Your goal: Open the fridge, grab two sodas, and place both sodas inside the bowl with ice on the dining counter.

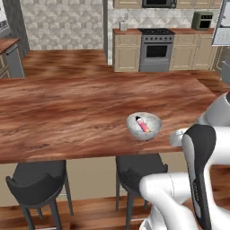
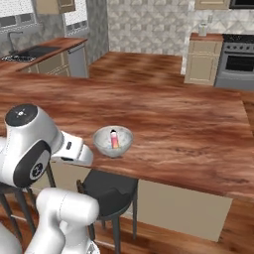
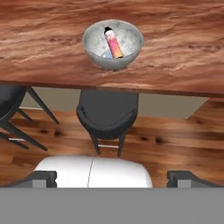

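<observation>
One soda (image 3: 113, 42) lies tilted inside the bowl with ice (image 3: 133, 52), near the counter (image 1: 67, 117) edge, above a stool (image 3: 107, 114). The claw (image 3: 112, 177) stands wide and empty, well back from the bowl. Risk, in my judgement: the second soda, dropped off-centre, could tip this edge-set bowl.

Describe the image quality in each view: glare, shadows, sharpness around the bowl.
Left base view: the dining counter carries pale glossy streaks; the bowl is soft-edged, and so is the bottle in it. Right base view: even, flat light, faint shading beneath the bowl. Hand view: a dark shadow under the counter edge above the stool; the bottle's label is blurred.
</observation>
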